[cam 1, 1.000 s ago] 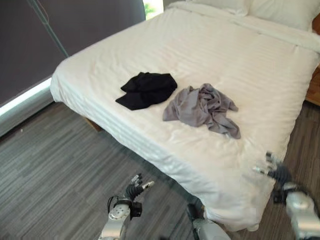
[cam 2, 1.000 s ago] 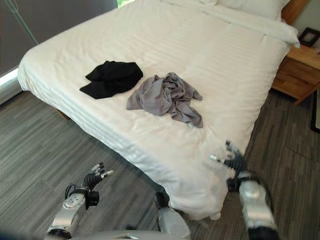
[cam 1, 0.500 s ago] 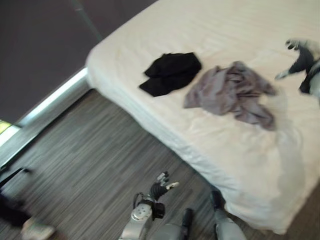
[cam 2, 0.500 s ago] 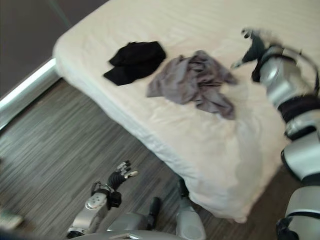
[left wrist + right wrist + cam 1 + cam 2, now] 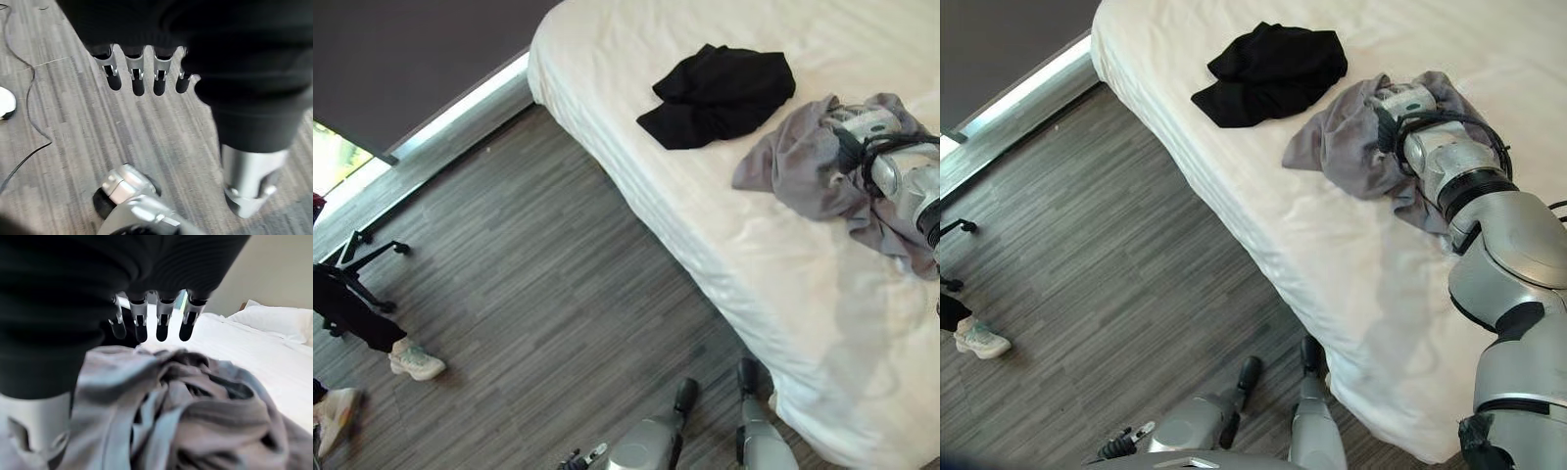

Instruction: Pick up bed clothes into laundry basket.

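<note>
My right hand (image 5: 1400, 103) is over the grey garment (image 5: 1356, 147), which lies crumpled on the white bed (image 5: 1351, 264) near its foot edge. In the right wrist view my fingers (image 5: 164, 318) are straight and spread a little, with the thumb (image 5: 34, 426) apart from them, and the grey folds are just under the palm. The fingers are not curled round the cloth, so this hand is wide and holds nothing. If the fingertips already touch the fabric, I cannot tell.

My left hand (image 5: 142, 73) hangs low beside me, above the grey wooden floor (image 5: 529, 294). Its fingers are straight and relaxed, and there is nothing in it.

I count two pieces of clothing on the bed. One is the grey garment under my right hand. The other is a black garment (image 5: 720, 93), also crumpled, which lies just beside the grey one, toward the left, close to the same edge of the bed. The two are near each other, but a narrow strip of white sheet shows between them.

At the left edge of the view a person's shoe (image 5: 416, 362) stands on the floor, and next to it I see the dark legs of a stand (image 5: 362, 264).
</note>
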